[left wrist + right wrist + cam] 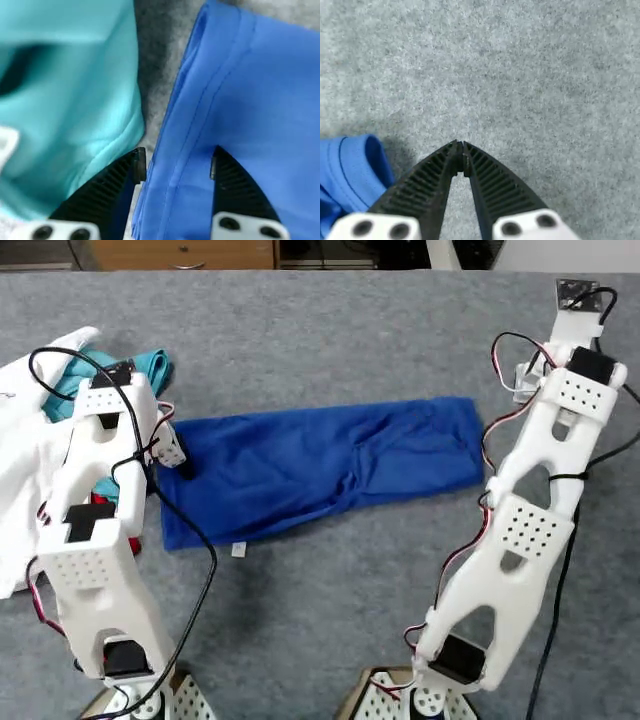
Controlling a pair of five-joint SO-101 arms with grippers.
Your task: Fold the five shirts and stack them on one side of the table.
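A blue shirt (330,465), folded into a long strip, lies across the middle of the grey table (300,330). My left gripper (175,167) is open at the shirt's left end, its fingers astride the hemmed edge of the blue shirt (260,90); in the high view this left gripper (180,458) is low over that end. A teal shirt (65,100) lies just beside it. My right gripper (461,150) is shut on nothing, over bare table next to a corner of the blue shirt (350,170).
A white shirt (20,440) and the teal shirt (150,365) are heaped at the table's left edge, with something red (100,502) under the left arm. The right arm (560,430) stands past the blue shirt's right end.
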